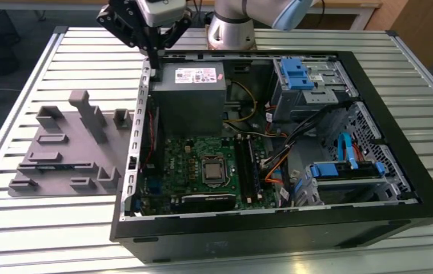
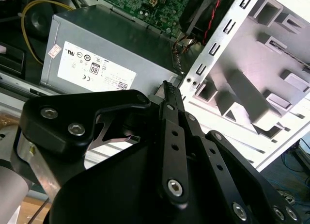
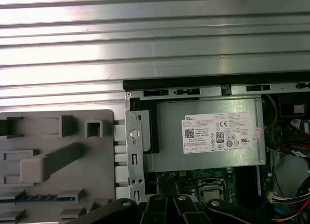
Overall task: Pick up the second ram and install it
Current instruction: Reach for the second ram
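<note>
My gripper [image 1: 155, 55] hangs above the back corner of the open computer case [image 1: 399, 200], over the case wall beside the power supply [image 1: 189, 94]. Its fingers are shut together with nothing between them, as both wrist views show [image 2: 169, 88] [image 3: 167, 202]. The second ram [image 1: 56, 166] is a thin dark blue strip lying in a slot of the grey plastic tray [image 1: 49, 188] on the exterior view's left, well apart from the gripper. It shows in the first wrist view as a blue strip [image 3: 31, 197] in the tray [image 3: 58, 132]. The green motherboard [image 1: 186, 165] lies inside the case.
Upright grey blocks [image 1: 95, 117] stand on the tray. The case's metal wall [image 1: 141, 114] separates tray and motherboard. Cables [image 1: 293, 137] and blue drive bays [image 1: 300, 74] fill the case on the exterior view's right. The slatted metal table [image 1: 33, 240] surrounds everything.
</note>
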### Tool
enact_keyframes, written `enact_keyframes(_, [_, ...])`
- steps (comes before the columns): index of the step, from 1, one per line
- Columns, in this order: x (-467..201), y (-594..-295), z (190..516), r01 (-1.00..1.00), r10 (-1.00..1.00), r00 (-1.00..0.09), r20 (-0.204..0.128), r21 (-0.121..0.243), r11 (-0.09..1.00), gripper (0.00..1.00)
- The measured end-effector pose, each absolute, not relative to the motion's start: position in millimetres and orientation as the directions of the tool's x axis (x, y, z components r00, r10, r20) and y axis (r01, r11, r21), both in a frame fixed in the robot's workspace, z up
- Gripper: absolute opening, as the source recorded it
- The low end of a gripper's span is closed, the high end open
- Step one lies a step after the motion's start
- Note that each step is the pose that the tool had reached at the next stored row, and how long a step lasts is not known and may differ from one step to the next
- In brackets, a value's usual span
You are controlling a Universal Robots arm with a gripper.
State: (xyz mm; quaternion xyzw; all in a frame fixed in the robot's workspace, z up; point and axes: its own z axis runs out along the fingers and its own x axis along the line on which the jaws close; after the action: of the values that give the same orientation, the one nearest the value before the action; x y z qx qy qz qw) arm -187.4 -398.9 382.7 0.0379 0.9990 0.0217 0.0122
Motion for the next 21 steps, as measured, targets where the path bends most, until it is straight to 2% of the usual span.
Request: enact_keyframes(21, [-193.0, -398.9, 382.3, 0.075, 0.076, -0.997, -0.023, 0.044, 0.996, 0.11])
